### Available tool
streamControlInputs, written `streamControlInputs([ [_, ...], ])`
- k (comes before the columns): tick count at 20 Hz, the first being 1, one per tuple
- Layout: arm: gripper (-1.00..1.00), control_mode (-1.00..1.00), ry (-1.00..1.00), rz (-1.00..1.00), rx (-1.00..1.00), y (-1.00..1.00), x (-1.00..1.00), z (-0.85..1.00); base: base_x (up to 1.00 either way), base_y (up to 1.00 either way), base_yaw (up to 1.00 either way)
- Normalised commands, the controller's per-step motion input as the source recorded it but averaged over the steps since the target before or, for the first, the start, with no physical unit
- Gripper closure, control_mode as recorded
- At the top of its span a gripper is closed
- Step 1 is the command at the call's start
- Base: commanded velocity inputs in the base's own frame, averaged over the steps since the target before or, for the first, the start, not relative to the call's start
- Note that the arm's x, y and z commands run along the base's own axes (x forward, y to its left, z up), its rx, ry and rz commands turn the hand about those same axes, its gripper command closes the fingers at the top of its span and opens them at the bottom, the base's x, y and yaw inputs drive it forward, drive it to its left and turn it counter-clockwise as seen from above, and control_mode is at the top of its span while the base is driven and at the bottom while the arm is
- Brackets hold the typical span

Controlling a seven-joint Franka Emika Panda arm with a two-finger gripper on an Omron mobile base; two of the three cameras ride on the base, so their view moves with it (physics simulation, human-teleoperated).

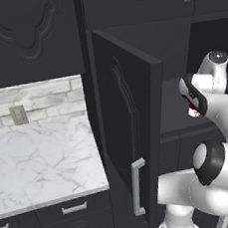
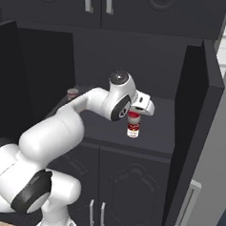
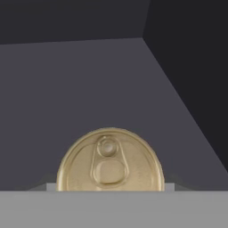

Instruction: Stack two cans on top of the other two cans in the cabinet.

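The white arm reaches into the open cabinet (image 2: pixel 194 68), whose dark shelf runs across the middle of the right base view and whose raised-panel door (image 1: pixel 131 134) stands swung out through the centre of the left base view, its silver bar handle (image 1: pixel 138 186) low on the door's edge. Just right of centre in the right base view the gripper (image 2: pixel 135 117) points down onto an upright can (image 2: pixel 133 128) with a red-and-white label that sits on top of another such can, which stands on the shelf near its front edge; the hand covers the can's top, and the fingertips cannot be made out there, so whether the claw is clamped on the can or merely set around it cannot be told. In the hand view the can's gold pull-tab lid (image 3: pixel 110 162) sits at the bottom centre, seen from straight above against the grey shelf floor. In the left base view a sliver of that can's red label (image 1: pixel 193 110) shows at the right, behind the wrist. A third can (image 2: pixel 73 92) shows at the left of the shelf in the right base view, partly hidden behind the forearm, well apart from the other two. At the left of the left base view lies a marble counter (image 1: pixel 41 164) under a pale brick backsplash (image 1: pixel 39 102).
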Motion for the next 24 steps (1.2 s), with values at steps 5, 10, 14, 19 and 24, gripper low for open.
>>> streamControlInputs([
  [5,1.0,-1.0,0.0,0.0,0.0,0.0,0.09,-0.08,0.0,0.0,0.0],
  [10,1.0,-1.0,0.0,0.0,0.0,0.0,0.07,0.0,0.0,0.0,0.0],
  [14,1.0,-1.0,0.0,0.0,0.0,-0.01,0.0,-0.01,0.0,0.0,0.0],
  [19,1.0,-1.0,0.0,0.0,0.0,0.0,0.0,-0.14,0.0,0.0,0.0],
  [24,1.0,-1.0,0.0,0.0,0.0,0.0,0.0,-0.22,0.0,0.0,0.0],
])
